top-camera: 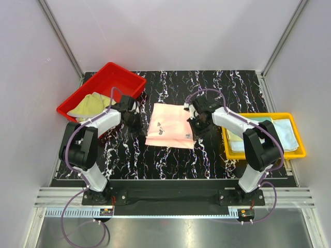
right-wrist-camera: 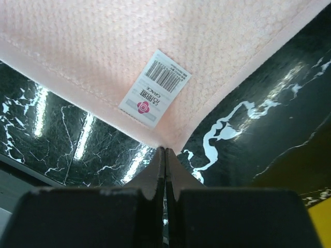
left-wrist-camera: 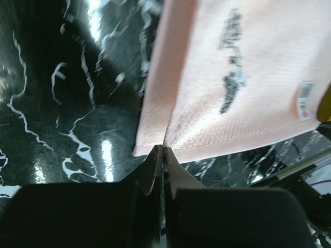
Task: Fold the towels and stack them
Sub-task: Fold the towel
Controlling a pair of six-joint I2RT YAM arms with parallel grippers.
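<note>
The left gripper [left-wrist-camera: 163, 150] is closed, its tips at the left edge of the pink towel [top-camera: 170, 125]. The towel lies flat on the black marbled table [top-camera: 129, 157], waffle-textured, with a dark print and a barcode tag [right-wrist-camera: 155, 88]. The right gripper [right-wrist-camera: 165, 151] is closed at the tagged corner.

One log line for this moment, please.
left gripper: shut on pink towel edge | right gripper: shut on its tagged corner | towel: mostly flat

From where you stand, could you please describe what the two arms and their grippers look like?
Both arms pair white link shells with bulky black joints: left arm, right arm. A thin purple cable loops along each. The left gripper and right gripper have dark, tapering fingers. No markings visible.
</note>
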